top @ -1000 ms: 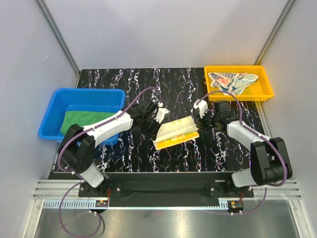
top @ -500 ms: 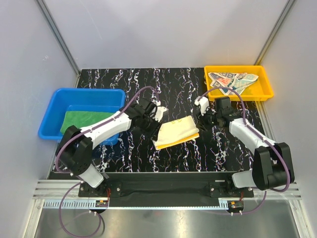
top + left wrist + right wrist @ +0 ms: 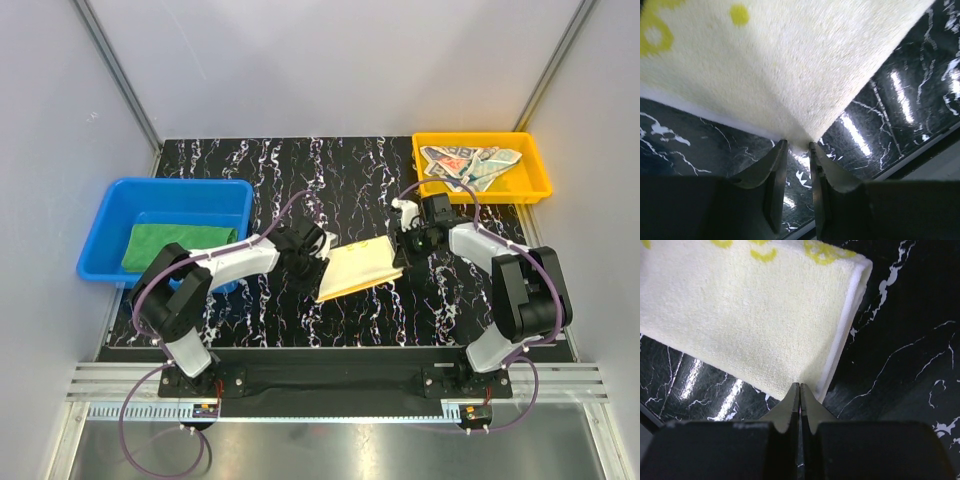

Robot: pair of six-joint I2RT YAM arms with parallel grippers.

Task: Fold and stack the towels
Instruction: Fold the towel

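Note:
The pale yellow towel (image 3: pixel 360 268) lies folded on the black marbled table, mid-centre. My left gripper (image 3: pixel 317 262) is at its left corner. In the left wrist view, the jaws (image 3: pixel 797 145) are slightly parted, with that corner of the yellow towel (image 3: pixel 790 60) loose between them, which creases toward the tips. My right gripper (image 3: pixel 405 243) is at the towel's right end. In the right wrist view, its jaws (image 3: pixel 799 386) are fully shut, with the tips touching the towel's (image 3: pixel 750 310) edge. The green towel (image 3: pixel 175 245) lies in the blue bin (image 3: pixel 110 205). The printed cream towel (image 3: pixel 470 165) lies crumpled in the orange bin (image 3: pixel 540 185).
The blue bin stands at the table's left edge and the orange bin at the back right corner. Grey walls enclose the table (image 3: pixel 350 175) on three sides. The arm bases sit on a rail (image 3: pixel 330 380) at the near edge.
The yellow towel was held raised between both grippers a second ago. It has been lowered and now lies flat. Both grippers have come down and stayed at its ends.

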